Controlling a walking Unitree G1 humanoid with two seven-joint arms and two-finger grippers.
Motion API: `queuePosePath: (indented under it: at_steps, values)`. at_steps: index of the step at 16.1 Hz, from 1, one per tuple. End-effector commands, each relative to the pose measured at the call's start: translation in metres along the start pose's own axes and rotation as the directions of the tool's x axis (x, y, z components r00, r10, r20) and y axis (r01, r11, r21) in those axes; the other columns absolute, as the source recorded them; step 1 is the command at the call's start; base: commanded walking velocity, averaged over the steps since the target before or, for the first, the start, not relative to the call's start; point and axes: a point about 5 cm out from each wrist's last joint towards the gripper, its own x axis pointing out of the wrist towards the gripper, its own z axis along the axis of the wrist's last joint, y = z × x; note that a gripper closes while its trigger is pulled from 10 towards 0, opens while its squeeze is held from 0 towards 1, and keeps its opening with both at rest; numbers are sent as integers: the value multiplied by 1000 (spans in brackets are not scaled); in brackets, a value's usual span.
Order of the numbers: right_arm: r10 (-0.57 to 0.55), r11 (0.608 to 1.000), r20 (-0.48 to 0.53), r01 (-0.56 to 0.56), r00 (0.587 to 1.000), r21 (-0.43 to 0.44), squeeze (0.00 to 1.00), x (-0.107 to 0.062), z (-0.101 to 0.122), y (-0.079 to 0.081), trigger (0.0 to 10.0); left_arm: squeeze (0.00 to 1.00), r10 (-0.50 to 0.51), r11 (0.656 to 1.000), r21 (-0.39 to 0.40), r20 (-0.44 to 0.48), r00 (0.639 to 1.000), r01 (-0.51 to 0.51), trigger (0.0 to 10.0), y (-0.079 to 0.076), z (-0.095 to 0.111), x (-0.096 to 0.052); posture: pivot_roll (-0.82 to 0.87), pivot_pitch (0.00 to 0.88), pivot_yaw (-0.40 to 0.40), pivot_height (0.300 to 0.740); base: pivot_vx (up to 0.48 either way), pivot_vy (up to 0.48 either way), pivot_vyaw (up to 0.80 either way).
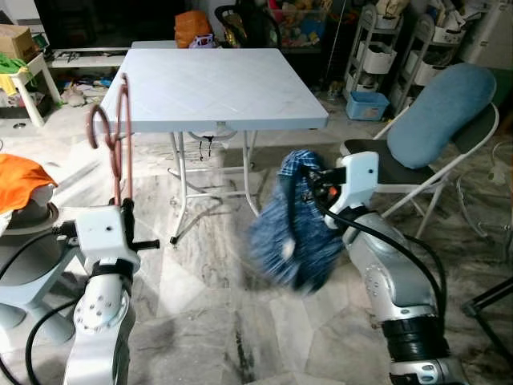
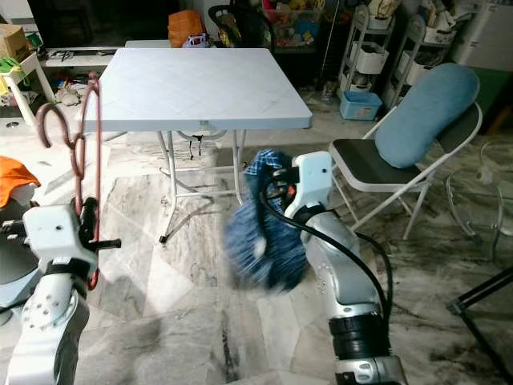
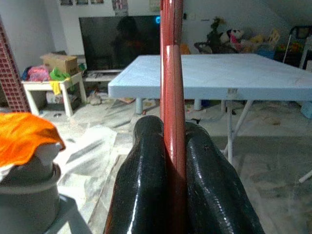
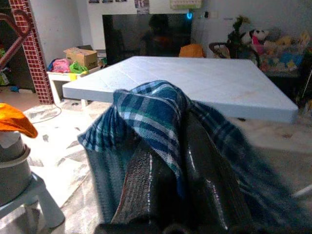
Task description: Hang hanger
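Note:
A reddish-brown hanger [image 1: 119,136] stands upright on the left, its hook [image 1: 98,124] out to the side. My left gripper [image 1: 127,210] is shut on the hanger's lower bar; the left wrist view shows the red bar [image 3: 171,122] pinched between the two black fingers [image 3: 141,180]. My right gripper [image 1: 314,183] is shut on a blue plaid garment [image 1: 290,228], which hangs blurred below it in front of the table. The right wrist view has the plaid cloth [image 4: 156,122] draped over the fingers.
A light blue folding table [image 1: 216,84] stands ahead. A folding chair [image 1: 417,172] with a blue cushion [image 1: 445,112] is on the right. An orange cloth [image 1: 20,180] lies on a grey bucket [image 1: 24,241] at the left. Shelves and clutter line the back wall.

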Motion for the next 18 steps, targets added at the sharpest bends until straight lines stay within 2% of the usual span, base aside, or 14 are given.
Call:
queuePosePath:
  at_steps: [1,3,9,13,18]
  values:
    - [6,1000,34,-6,999,-15,0,4,9,0,10000,0,9,1000,-2,20,1000,-9,10000,1,3,-1,28,0,-36,740,0,0,0]
    - [-17,1000,34,17,999,-19,0,3,8,-7,10000,0,18,1000,-4,15,1000,-17,10000,3,2,-4,40,0,-14,740,120,0,0]
    - [-29,999,36,30,999,-23,0,0,7,-11,10000,0,26,1000,-16,-8,1000,-26,10000,6,1,-11,30,2,17,740,328,0,0]
    - [-42,999,46,44,998,-23,0,-7,10,-10,10000,0,-18,1000,-12,-7,1000,18,10000,1,5,-9,7,30,33,740,383,0,0]
    - [-64,998,40,65,997,-23,0,-8,9,-11,10000,0,-13,1000,6,-5,1000,13,10000,11,8,-1,0,33,40,740,389,0,0]
